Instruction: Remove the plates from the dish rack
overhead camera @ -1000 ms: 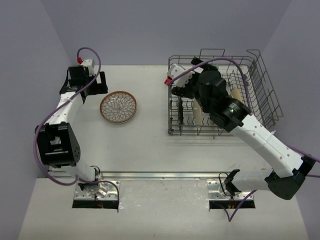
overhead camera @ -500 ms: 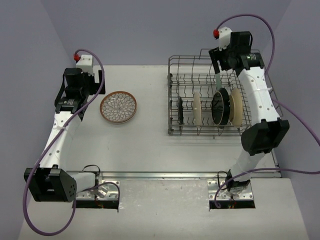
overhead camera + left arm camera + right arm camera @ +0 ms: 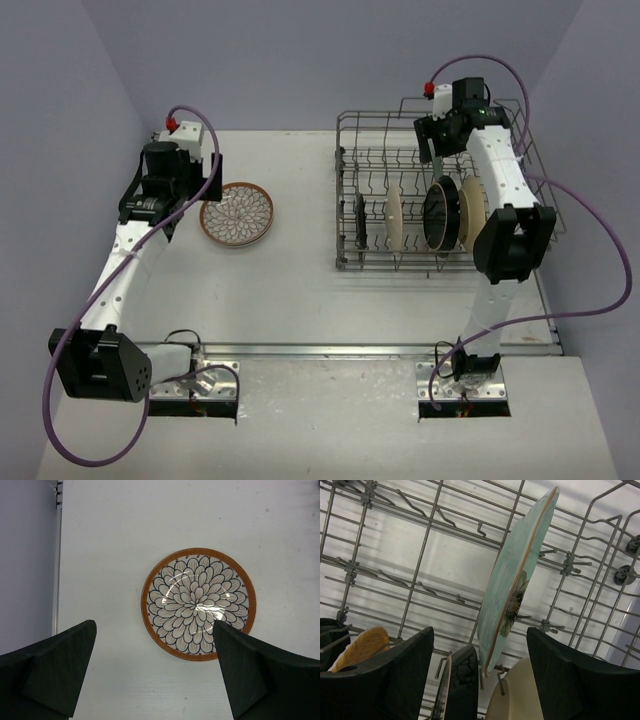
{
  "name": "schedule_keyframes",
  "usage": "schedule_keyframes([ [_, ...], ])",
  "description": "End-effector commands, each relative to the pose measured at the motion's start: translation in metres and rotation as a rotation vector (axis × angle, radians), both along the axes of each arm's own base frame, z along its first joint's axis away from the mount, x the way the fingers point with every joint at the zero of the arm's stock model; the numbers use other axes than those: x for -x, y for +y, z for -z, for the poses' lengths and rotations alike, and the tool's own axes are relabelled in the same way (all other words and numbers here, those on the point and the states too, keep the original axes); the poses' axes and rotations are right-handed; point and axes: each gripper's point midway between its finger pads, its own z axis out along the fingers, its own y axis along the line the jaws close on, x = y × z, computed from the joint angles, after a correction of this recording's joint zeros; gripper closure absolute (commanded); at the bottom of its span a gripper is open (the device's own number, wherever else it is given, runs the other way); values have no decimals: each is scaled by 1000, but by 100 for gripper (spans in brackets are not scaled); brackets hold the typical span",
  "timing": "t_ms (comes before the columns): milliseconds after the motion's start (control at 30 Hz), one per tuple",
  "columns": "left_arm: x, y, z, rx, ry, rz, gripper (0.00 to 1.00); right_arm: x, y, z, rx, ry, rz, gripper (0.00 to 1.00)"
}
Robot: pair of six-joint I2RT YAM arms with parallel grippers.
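The right gripper [image 3: 480,647] hangs over the far side of the dish rack [image 3: 392,266]. Its jaws stand partly open astride the upright pale green plate [image 3: 515,575], and we see no contact. We judge this plate stiff, glazed, slippery and breakable, best pinched at its top rim. The left gripper [image 3: 154,630], wide open and empty, hovers above the patterned plate [image 3: 198,603] lying flat on the table [image 3: 300,290].

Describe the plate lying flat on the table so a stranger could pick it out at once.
Find the white table, then look left of the wire dish rack. One plate lies flat there. Unlike the plates standing on edge in the rack, it has an orange-brown rim and white petals outlined in black.
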Motion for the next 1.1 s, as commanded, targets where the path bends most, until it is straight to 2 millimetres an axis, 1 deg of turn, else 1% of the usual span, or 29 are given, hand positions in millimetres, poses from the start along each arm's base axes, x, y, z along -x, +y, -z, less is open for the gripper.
schedule_keyframes([
  [0, 4, -3, -2, 11, -13, 0, 0, -22, -2, 8, 1, -54, 31, 26],
  [133, 15, -6, -9, 15, -31, 22, 0, -35, -6, 30, 17, -59, 64, 30],
  [167, 18, -6, -12, 12, -39, 28, 0, -37, -12, 32, 39, -61, 85, 32],
  [200, 20, -6, -10, 9, -34, 26, 0, -39, -14, 37, 50, -58, 90, 35],
  [333, 22, -4, -6, 2, -20, 24, 0, -42, -18, 39, 77, -63, 87, 45],
  [433, 20, -7, -6, 17, -23, 26, 0, -39, -14, 31, 58, -74, 77, 52],
  [500, 19, -10, -8, 29, -31, 38, 0, -34, -9, 25, 31, -73, 63, 62],
  [600, 17, -10, -12, 37, -41, 38, 0, -29, -8, 5, 22, -103, 65, 77],
  [667, 15, -11, -11, 44, -35, 36, 0, -27, -10, -6, 28, -123, 71, 100],
  [800, 14, -11, -10, 58, -29, 20, 0, -21, -8, -38, -1, -169, 85, 100],
  [933, 14, -8, -11, 62, -31, -3, 0, -13, 0, -69, -61, -206, 83, 100],
  [1000, 15, -2, -10, 55, -30, -40, 0, -10, 2, -97, -85, -253, 88, 100],
  [1067, 15, 1, -10, 55, -30, -61, 0, -8, 1, -116, -103, -293, 96, 100],
])
